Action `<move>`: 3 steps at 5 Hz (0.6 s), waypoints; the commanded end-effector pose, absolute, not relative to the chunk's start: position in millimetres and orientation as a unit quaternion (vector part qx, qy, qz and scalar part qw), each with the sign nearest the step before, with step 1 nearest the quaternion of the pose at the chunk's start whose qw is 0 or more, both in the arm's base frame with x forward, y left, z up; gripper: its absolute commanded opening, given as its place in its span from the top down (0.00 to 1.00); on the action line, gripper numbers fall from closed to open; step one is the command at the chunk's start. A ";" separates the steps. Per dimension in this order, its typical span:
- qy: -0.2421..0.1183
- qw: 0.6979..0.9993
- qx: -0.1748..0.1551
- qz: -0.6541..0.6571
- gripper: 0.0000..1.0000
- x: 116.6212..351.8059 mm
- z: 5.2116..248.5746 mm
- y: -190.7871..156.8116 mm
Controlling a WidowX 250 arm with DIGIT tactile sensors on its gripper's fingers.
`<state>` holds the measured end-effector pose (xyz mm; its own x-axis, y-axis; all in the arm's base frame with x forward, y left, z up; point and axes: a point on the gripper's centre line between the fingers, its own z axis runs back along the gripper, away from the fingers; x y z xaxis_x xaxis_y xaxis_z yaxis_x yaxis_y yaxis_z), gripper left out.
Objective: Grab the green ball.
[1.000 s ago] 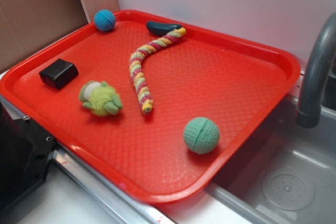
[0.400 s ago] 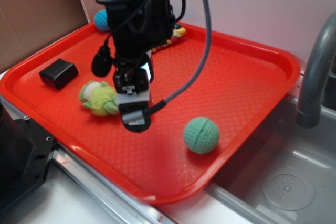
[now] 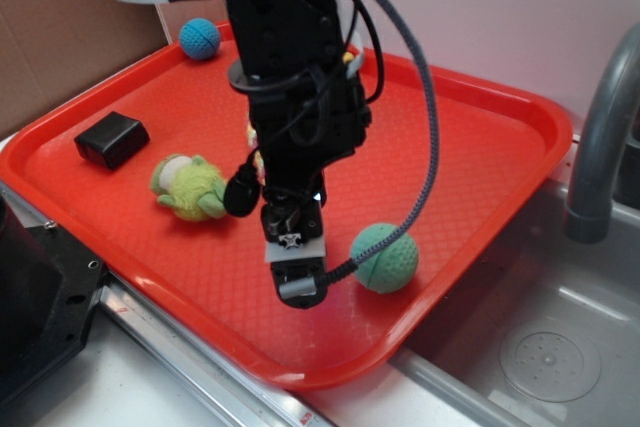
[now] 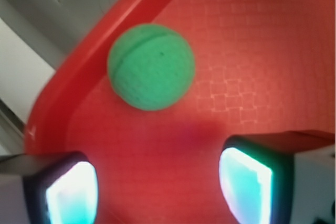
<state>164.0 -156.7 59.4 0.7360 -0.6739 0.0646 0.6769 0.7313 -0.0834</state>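
green ball sitting on red tray near its front rim | end effector hovering just beside it, fingers spread wide, holding nothing | step: approaching | next: shifting over ball, lowering, closing

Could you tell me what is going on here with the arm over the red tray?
The robot arm is going for the green ball, which sits on the red tray near its edge by the sink. The gripper is open and empty, hovering just short of the ball without touching it; in the wrist view the ball lies ahead of the two fingers, not yet between them. Nothing has been grabbed.
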 end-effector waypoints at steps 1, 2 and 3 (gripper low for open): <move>-0.029 0.928 -0.057 -0.366 0.00 154.9 66.1 -163.1; -0.011 0.922 -0.052 -0.384 0.00 171.8 34.3 -171.0; -0.020 0.904 -0.071 -0.422 0.00 183.6 20.0 -186.1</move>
<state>192.5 -179.7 20.3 0.6382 -0.7664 0.0726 0.7692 0.6309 -0.1017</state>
